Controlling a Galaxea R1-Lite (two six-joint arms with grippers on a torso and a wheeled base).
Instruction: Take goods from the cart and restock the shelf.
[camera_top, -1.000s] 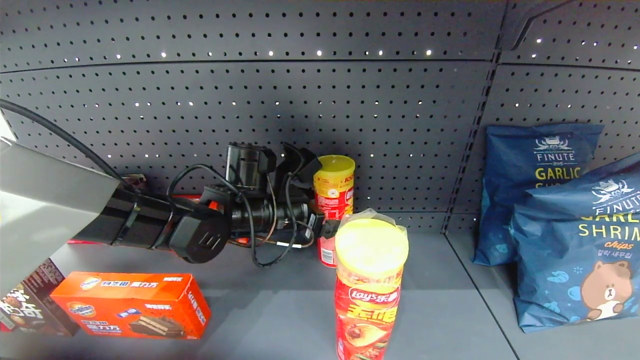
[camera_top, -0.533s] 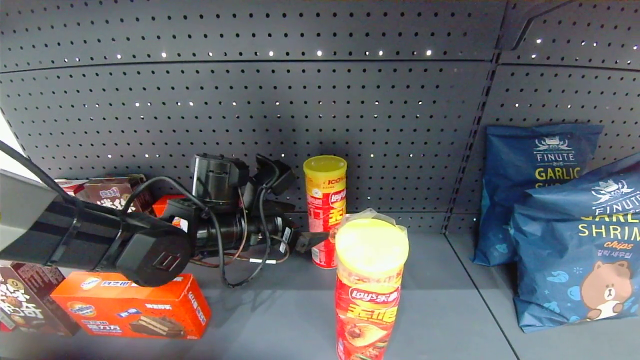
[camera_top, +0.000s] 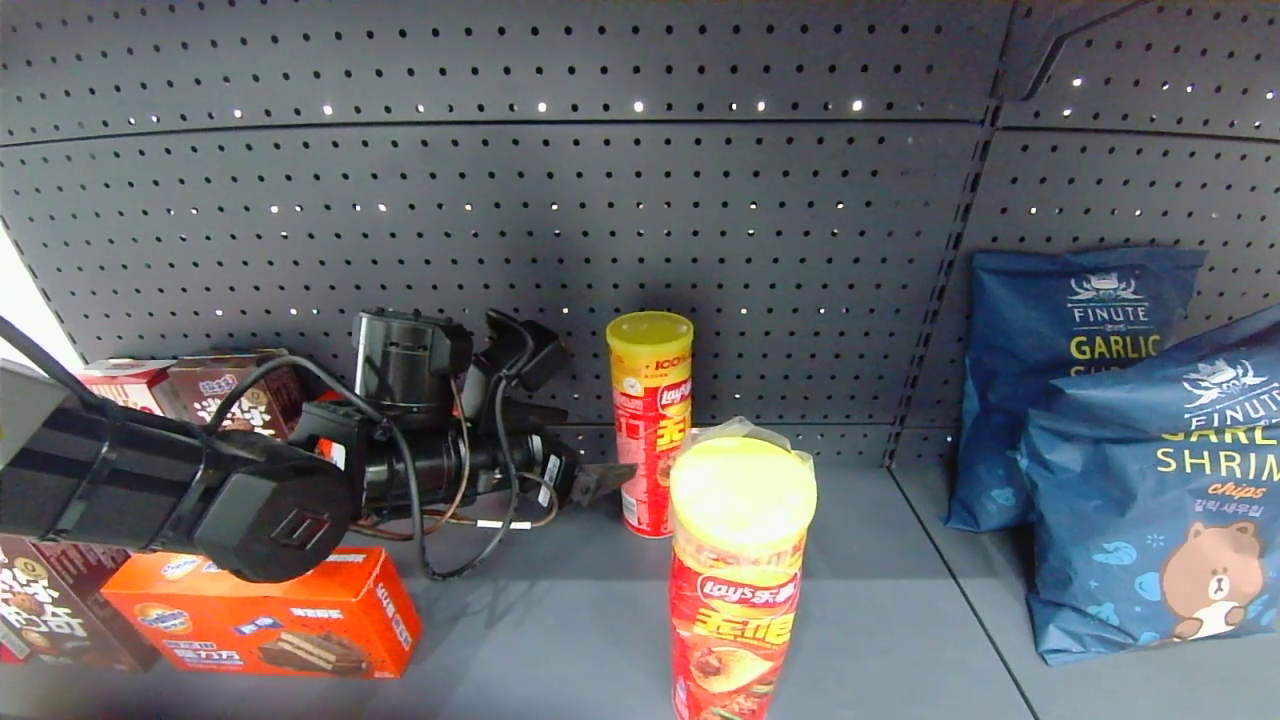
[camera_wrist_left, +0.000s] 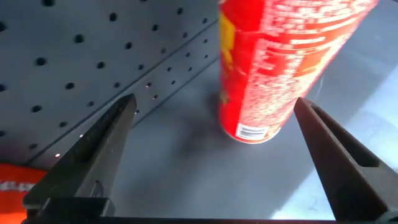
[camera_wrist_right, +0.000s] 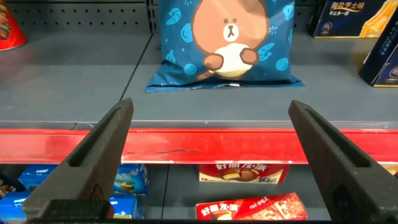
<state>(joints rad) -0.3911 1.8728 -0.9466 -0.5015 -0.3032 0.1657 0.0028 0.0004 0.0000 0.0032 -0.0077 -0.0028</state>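
– Two chip canisters are on the shelf (camera_top: 560, 620). Where do they stand?

– Both are upright on grey metal. The rear canister (camera_top: 650, 420), red with a yellow lid, stands close to the perforated back panel (camera_top: 600, 220). The front canister (camera_top: 740, 570) stands nearer the camera, slightly to the right and apart from it.

– And the left end effector (camera_top: 592, 455)?

– It lies level over the shelf, just left of the rear canister, spread wide and gripping nothing. From its wrist camera, the canister's base (camera_wrist_left: 255, 124) rests on the shelf ahead of the gap between the fingers. In the head view one fingertip (camera_top: 610, 477) reaches the canister's lower side; contact cannot be told.

– The right end effector (camera_wrist_right: 211, 155)?

– It is also wide open and empty. It faces the same shelf (camera_wrist_right: 74, 93), grey with a red front strip (camera_wrist_right: 205, 146), where a bear-print bag (camera_wrist_right: 224, 43) stands.

– What else is on the shelf?

– An orange box (camera_top: 270, 610) lies flat at front left, with a brown box (camera_top: 50, 610) beside it. A second brown box (camera_top: 230, 390) sits behind the arm. Two blue snack bags (camera_top: 1150, 500) lean at far right, beyond the panel's upright.
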